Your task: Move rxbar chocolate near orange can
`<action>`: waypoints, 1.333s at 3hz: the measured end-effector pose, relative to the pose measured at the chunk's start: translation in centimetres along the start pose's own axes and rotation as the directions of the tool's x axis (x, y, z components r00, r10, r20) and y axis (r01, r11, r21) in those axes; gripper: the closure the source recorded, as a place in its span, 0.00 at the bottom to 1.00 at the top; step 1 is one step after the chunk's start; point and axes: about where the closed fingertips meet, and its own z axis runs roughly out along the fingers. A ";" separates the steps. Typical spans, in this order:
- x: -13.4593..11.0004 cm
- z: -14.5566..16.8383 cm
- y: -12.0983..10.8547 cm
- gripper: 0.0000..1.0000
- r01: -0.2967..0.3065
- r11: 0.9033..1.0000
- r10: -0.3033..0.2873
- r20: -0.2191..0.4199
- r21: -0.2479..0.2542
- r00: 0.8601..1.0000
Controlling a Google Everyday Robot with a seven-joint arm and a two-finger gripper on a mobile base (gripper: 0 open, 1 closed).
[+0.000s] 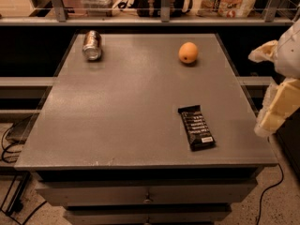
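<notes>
Nothing accomplished: the rxbar chocolate [197, 127] lies flat at the front right of the table [117, 121], well apart from the orange can [92, 45] on its side at the far left corner — grasp, carry and placement all remain. The gripper [276, 110] hangs off the table's right edge, right of the bar and clear of it; its jaws are fully open.

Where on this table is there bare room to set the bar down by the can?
The table is bare right of the orange can, up to the orange fruit, and in front of it across the whole left half. Only the front right holds the rxbar chocolate. The gripper hangs off the right edge.
</notes>
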 end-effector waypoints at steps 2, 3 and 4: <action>-2.5 6.2 0.9 0.00 0.097 0.995 -0.096 0.139 0.002 0.986; -3.4 9.6 0.4 0.00 0.100 0.995 -0.099 0.153 0.004 0.983; -3.9 12.6 0.1 0.00 0.107 0.994 -0.103 0.150 -0.018 0.983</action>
